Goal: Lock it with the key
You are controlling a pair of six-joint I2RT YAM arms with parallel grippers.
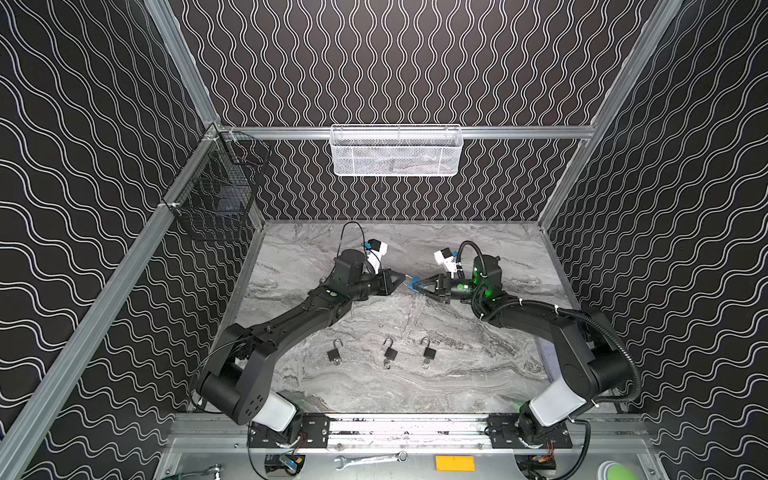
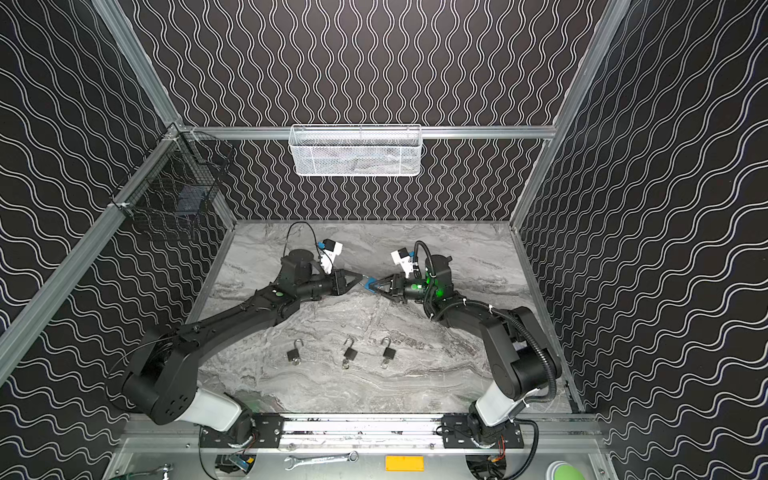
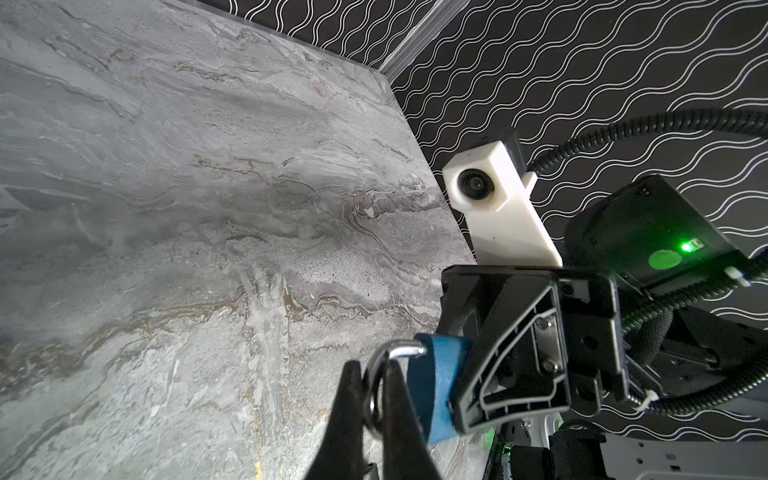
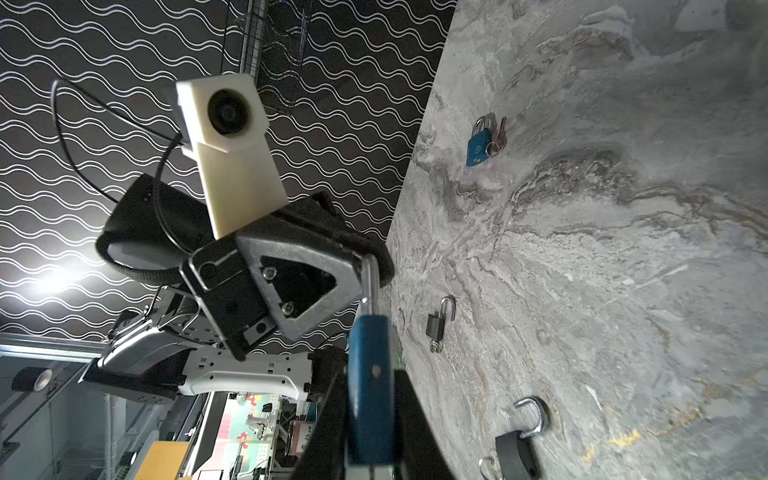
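Note:
A blue padlock (image 4: 370, 395) hangs above the marble table between my two grippers. My right gripper (image 4: 370, 374) is shut on its blue body (image 3: 432, 382). Its silver shackle (image 3: 399, 351) sticks out toward my left gripper (image 3: 372, 370), which is shut on the shackle's loop. In both top views the two grippers meet tip to tip mid-table, left (image 1: 402, 277) and right (image 1: 417, 285). No key shows in the held lock. A small key (image 4: 500, 133) lies beside a second blue padlock (image 4: 478, 147) on the table.
Three black padlocks (image 1: 334, 353) (image 1: 390, 353) (image 1: 428, 353) with raised shackles lie in a row near the table's front. A white mesh basket (image 1: 395, 151) hangs on the back wall and a black wire basket (image 1: 216, 187) on the left wall.

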